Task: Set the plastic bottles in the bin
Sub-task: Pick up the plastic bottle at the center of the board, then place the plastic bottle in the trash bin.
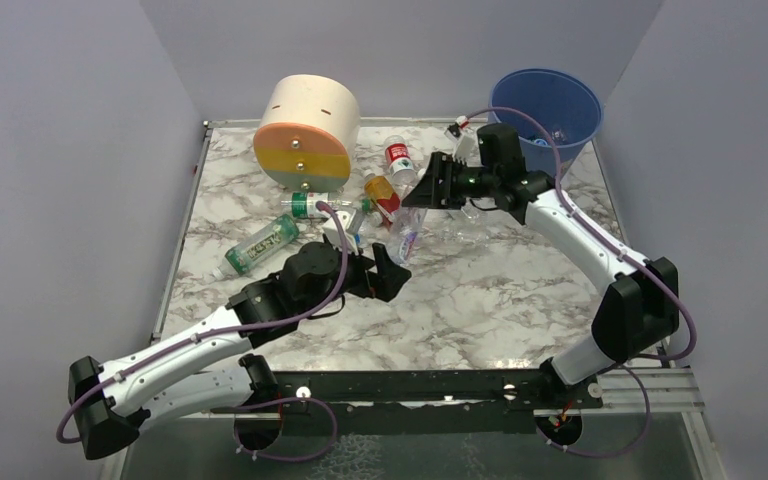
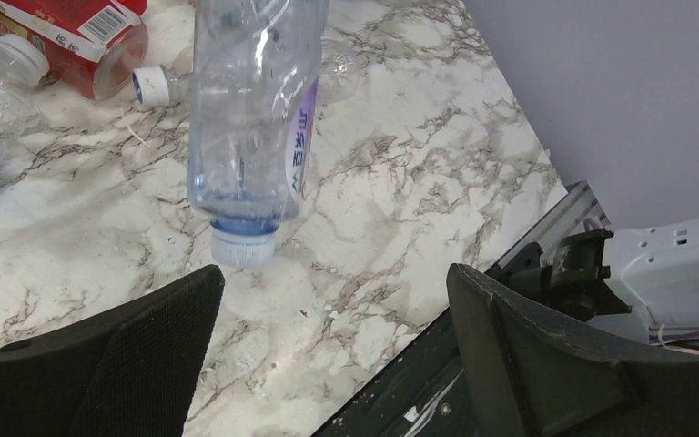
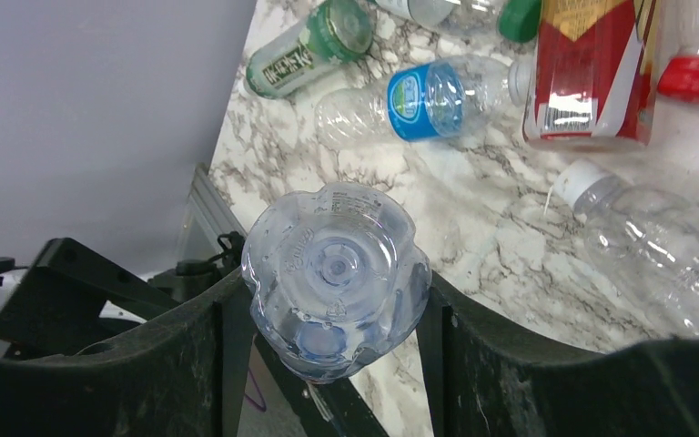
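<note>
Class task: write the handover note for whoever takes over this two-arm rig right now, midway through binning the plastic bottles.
Left gripper: jaws open, empty, facing a clear purple-labelled bottle held in the air by the right gripper.
Right gripper: jaws shut on that bottle, short of the blue bin, not over it.
Other bottles lie on the table between the cream cylinder and the bin, including a green-labelled bottle and a red-labelled bottle.
Done: unclear; the bin's contents are hard to make out.
To do: drop the held bottle in, then bin the rest.
</note>
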Motion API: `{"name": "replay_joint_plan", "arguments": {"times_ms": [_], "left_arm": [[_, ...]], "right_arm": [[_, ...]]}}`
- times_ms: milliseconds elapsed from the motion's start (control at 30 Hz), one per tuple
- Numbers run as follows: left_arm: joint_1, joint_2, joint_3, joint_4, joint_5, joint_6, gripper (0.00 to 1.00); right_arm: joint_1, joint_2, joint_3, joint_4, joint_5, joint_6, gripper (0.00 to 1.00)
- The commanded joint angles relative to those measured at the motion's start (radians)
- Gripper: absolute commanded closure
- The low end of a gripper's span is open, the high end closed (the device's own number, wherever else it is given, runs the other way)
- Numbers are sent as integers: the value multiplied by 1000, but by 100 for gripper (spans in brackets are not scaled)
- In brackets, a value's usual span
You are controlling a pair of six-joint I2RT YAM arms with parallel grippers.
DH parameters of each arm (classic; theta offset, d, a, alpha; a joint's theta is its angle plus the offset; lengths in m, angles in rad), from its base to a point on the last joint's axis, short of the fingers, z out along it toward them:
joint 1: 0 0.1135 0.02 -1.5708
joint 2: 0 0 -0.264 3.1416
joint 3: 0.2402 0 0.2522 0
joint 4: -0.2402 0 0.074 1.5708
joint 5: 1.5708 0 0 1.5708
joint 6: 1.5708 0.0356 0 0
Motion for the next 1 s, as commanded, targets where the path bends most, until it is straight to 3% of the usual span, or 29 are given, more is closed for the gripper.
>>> {"name": "replay_joint_plan", "arguments": {"times_ms": [0,300,667,967], "left_arm": [[-1,-37,-19,-2,-19,5,1],[-1,-60,-23,-13,-31,12,1],[-1,-43,-20,-8,-28,19,1],[-1,0,-3,9,-25,30,1]], "right_arm": [[-21,28,100,-50,29,-24,38],[-116,72,256,-90,0,-29,38],[-326,83,390,-100,-117,0,38],[-490,81,416,40,-212,137,38]]}}
